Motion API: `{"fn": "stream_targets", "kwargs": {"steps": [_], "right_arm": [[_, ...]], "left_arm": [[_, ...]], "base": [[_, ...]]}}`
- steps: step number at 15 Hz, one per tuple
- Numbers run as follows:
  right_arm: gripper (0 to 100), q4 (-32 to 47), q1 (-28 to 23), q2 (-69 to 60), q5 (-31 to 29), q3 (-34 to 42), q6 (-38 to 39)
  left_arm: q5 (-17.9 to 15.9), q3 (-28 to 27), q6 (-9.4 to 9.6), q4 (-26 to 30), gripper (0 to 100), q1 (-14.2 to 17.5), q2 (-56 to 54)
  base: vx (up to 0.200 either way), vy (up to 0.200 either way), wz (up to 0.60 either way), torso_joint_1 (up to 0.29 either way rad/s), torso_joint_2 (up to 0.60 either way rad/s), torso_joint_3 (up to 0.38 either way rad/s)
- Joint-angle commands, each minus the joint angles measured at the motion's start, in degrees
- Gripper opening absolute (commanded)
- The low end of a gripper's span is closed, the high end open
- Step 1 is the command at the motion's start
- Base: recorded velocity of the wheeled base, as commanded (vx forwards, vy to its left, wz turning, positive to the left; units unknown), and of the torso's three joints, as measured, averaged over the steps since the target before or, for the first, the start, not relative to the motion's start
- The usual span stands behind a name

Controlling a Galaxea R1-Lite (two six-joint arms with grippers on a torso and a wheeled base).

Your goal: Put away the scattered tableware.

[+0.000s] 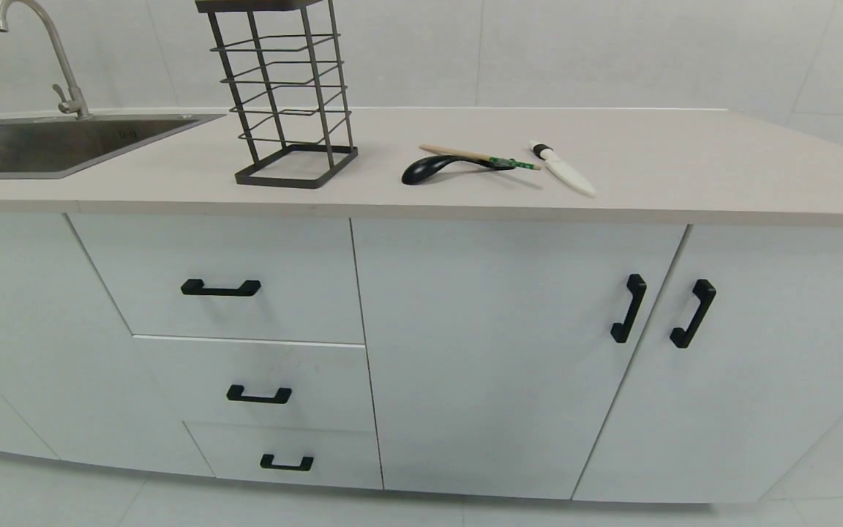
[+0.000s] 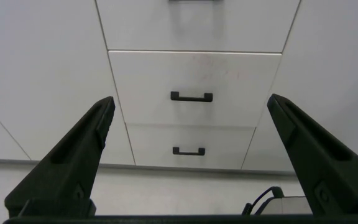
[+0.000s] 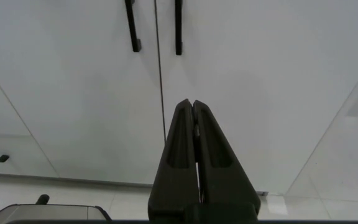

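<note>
Tabletop point(image 1: 648, 146): plain pale beige. Wire rack point(image 1: 286, 95): black. Spoon point(image 1: 425, 170): glossy black. Chopsticks point(image 1: 465, 154): light wood, green patterned band at one end. Utensil point(image 1: 568, 174): white, black band near one end. Cabinet fronts point(image 1: 495, 351): white; handles point(image 1: 220, 288) black. Left end effector point(image 2: 190, 99) and right end effector point(image 3: 193, 106): black

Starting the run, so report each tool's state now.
Left black tool: open, holding nothing.
Right black tool: closed, holding nothing.

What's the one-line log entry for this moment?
left tool open | right tool shut | spoon, chopsticks, knife on counter beside rack
</note>
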Motion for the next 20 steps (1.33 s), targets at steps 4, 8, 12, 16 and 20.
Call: {"fn": "stream_targets", "kwargs": {"steps": [4,8,12,16,20], "right_arm": [[0,0.0,0.0,0.1,0.0,0.0,0.0],[0,0.1,0.0,0.1,0.0,0.0,0.1],[0,0.0,0.0,0.1,0.1,0.0,-0.3],[0,0.1,0.0,0.1,0.0,0.0,0.0],[0,0.1,0.0,0.1,0.0,0.0,0.1]], "left_arm": [[0.1,0.0,-0.38,0.0,100,0.0,0.1],[0.1,0.0,-0.47,0.0,100,0.0,0.1],[0.1,0.0,-0.38,0.0,100,0.0,0.1],[0.0,0.0,-0.29,0.0,100,0.0,0.1],[0.4,0.0,-0.47,0.0,100,0.0,0.1]], "base": [[0.000,0.050,0.00,0.001,0.00,0.002],[0.000,0.100,0.00,0.000,0.00,-0.001],[0.000,0.000,0.00,0.000,0.00,0.000],[0.000,0.000,0.45,-0.001,0.00,0.002],[0.000,0.000,0.00,0.000,0.00,0.000]]}}
